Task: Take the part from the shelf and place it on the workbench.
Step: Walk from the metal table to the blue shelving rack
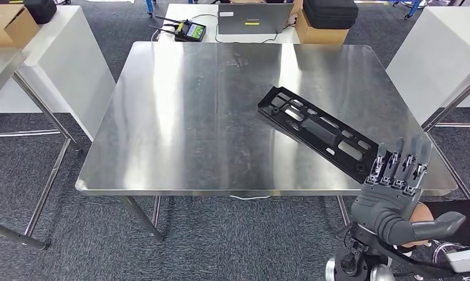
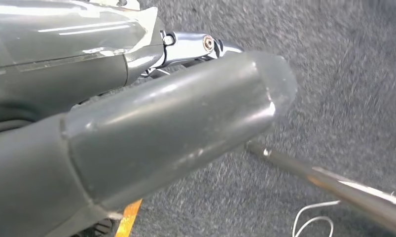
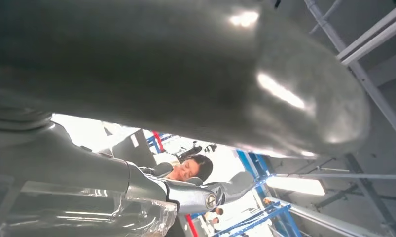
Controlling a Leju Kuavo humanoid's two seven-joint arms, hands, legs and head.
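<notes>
So the right hand (image 1: 399,175) sits at the near right edge of the tabletop (image 1: 179,129), fingers up against the close end of the black part (image 1: 317,132), thumb sticking out sideways. Can't tell if it's actually gripping or just touching. The part runs away from the hand, diagonally across the steel. Looks like light, stiff plastic full of cutouts, so grab it by an end rail. The left hand (image 2: 136,133) hangs over the carpet, can't tell its state.

Right hand (image 1: 399,190) raised palm-up, fingers extended forward, thumb out sideways

Bare workbench (image 1: 179,117) left of part (image 1: 320,132) (unobstructed)
</notes>
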